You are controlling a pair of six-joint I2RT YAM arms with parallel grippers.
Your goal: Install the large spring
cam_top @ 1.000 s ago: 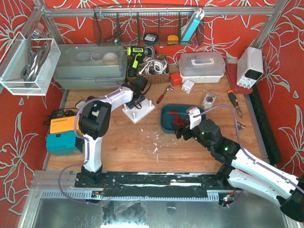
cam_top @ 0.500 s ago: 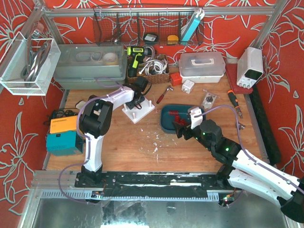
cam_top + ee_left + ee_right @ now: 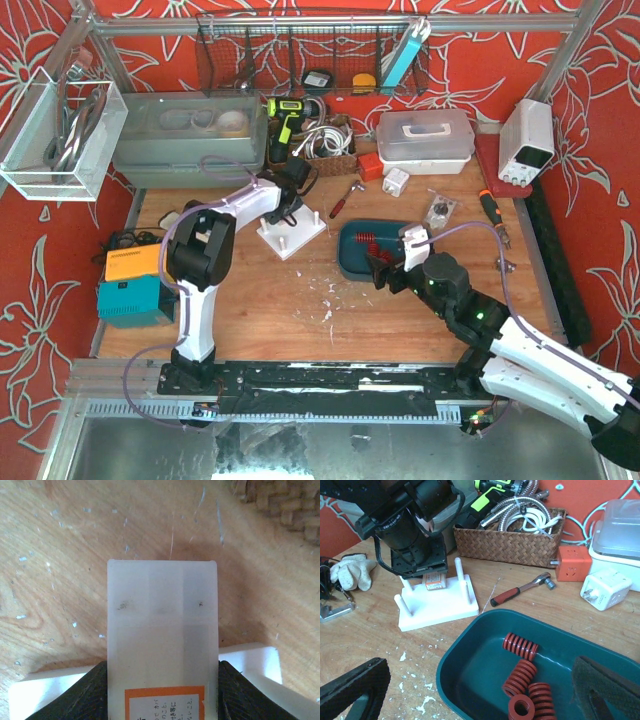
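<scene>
**A:** Left side?
**B:** Left gripper (image 3: pixel 285 210) is down over the white base plate with upright pegs (image 3: pixel 440 611), toward the far edge of the wooden surface (image 3: pixel 280 305), left of centre. Its jaws press on both sides of a translucent white plastic block with an orange label (image 3: pixel 162 630). The block's low end is at the plate. Can't tell if it touches.
**A:** Right side?
**B:** Right gripper (image 3: pixel 386 268) hangs over the near rim of the dark teal plastic tray (image 3: pixel 465 652), mid-surface, just right of the plate. Jaws are spread wide.
**A:** Springs?
**B:** Four red coil springs (image 3: pixel 520 647) lie loose in the tray, bunched together, apart from both grippers. Can't tell which is the large one.
**A:** Anything nearby?
**B:** A red-handled ratchet wrench (image 3: pixel 520 590) lies flat between the tray and the far edge.
</scene>
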